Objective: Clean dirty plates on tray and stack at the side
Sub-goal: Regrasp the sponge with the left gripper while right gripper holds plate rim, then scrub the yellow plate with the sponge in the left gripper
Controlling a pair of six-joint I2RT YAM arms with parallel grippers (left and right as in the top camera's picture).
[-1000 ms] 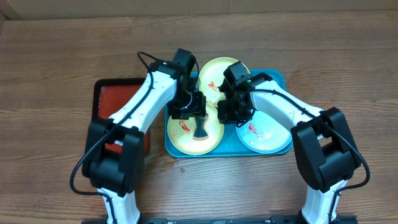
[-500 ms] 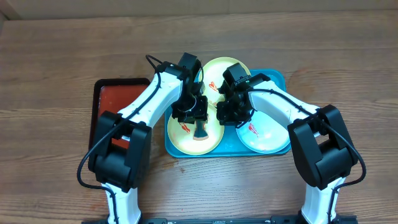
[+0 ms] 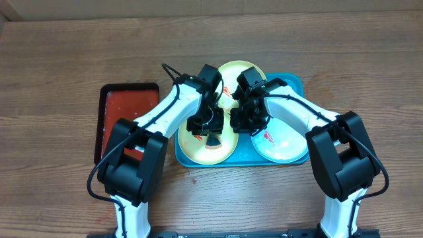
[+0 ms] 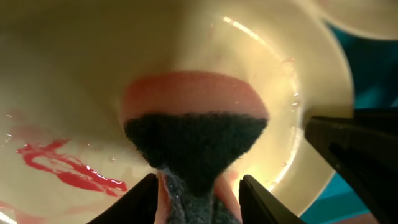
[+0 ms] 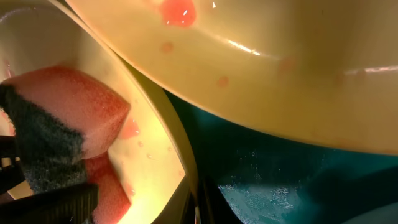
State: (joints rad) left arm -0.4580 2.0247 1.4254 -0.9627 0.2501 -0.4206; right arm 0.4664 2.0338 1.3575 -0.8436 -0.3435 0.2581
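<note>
Three dirty plates lie on the turquoise tray (image 3: 297, 86): a yellow one at the front left (image 3: 192, 147), a yellow one at the back (image 3: 232, 74) and a pale blue one (image 3: 281, 144), each with red smears. My left gripper (image 3: 210, 131) (image 4: 199, 205) is closing on a pink sponge with a dark scouring face (image 4: 196, 134), which is pressed into the front-left yellow plate (image 4: 74, 74) beside a red smear (image 4: 68, 169). My right gripper (image 3: 246, 123) (image 5: 202, 208) is shut on that plate's right rim (image 5: 180, 155). The sponge (image 5: 68, 124) also shows in the right wrist view.
A smaller red tray with a black rim (image 3: 125, 109) lies on the wooden table (image 3: 66, 53) left of the turquoise tray. The back yellow plate (image 5: 280, 56) overhangs the wet tray floor (image 5: 292, 180) just above my right gripper.
The left arm has moved down over the front-left plate, and its jaws have narrowed on the sponge. The right jaws have closed on the plate rim.
</note>
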